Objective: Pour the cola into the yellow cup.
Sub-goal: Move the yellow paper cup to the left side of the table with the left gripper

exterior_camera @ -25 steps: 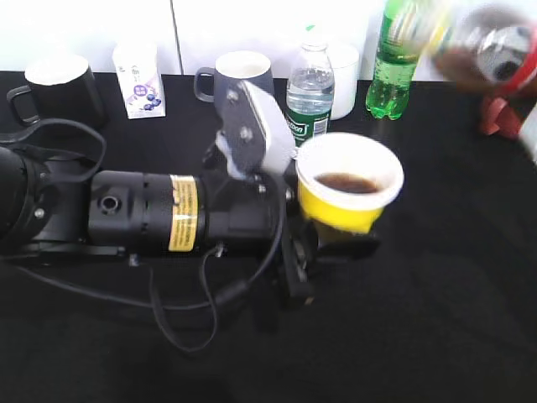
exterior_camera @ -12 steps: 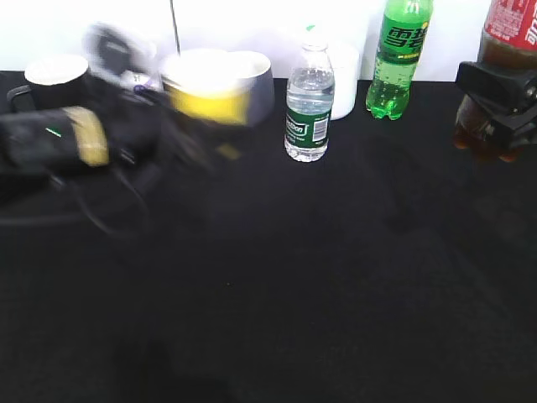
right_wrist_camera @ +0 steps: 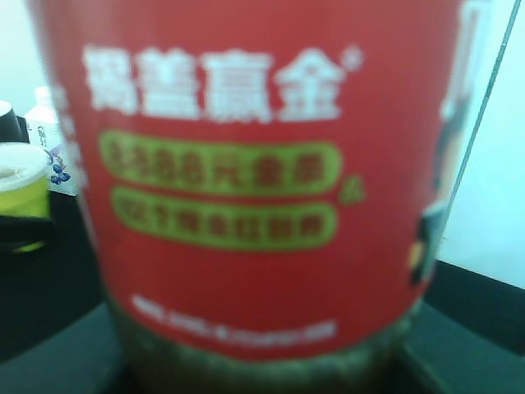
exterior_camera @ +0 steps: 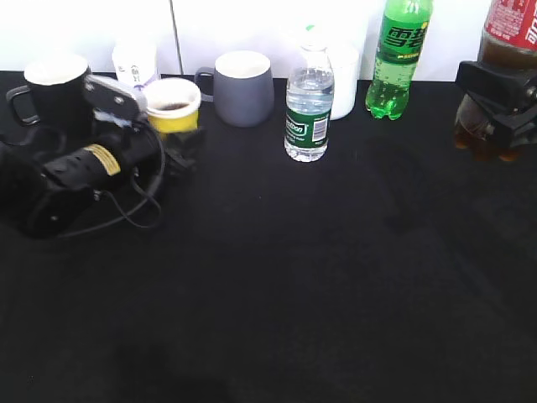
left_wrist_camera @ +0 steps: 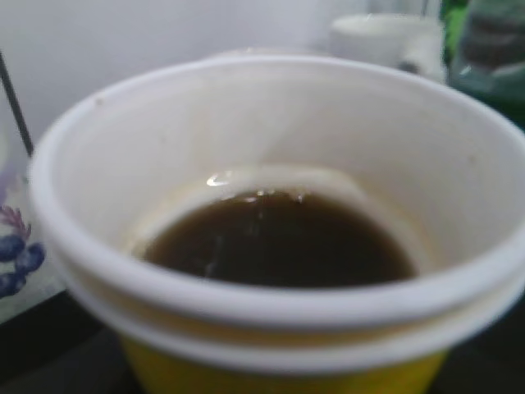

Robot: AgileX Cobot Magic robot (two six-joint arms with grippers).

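Note:
The yellow cup (exterior_camera: pixel 173 115) with a white rim sits at the back left, between the black mug and the grey mug, with dark cola in it. My left gripper (exterior_camera: pixel 182 144) is shut on the cup's lower part. In the left wrist view the cup (left_wrist_camera: pixel 271 308) fills the frame, its cola (left_wrist_camera: pixel 279 242) covers the bottom, and the jaws are hidden. The cola bottle (exterior_camera: pixel 509 29) stands upright at the far right edge, held by my right gripper (exterior_camera: pixel 498 94). Its red label (right_wrist_camera: pixel 246 164) fills the right wrist view.
A black mug (exterior_camera: pixel 54 88), a small white carton (exterior_camera: pixel 134 60), a grey mug (exterior_camera: pixel 243 88), a small water bottle (exterior_camera: pixel 309 109), a white cup (exterior_camera: pixel 344 71) and a green soda bottle (exterior_camera: pixel 398 59) line the back edge of the black table (exterior_camera: pixel 319 277).
My left arm has carried the yellow cup from the table's middle to the back left. My right arm tipped the cola bottle upright at the far right and has stayed there.

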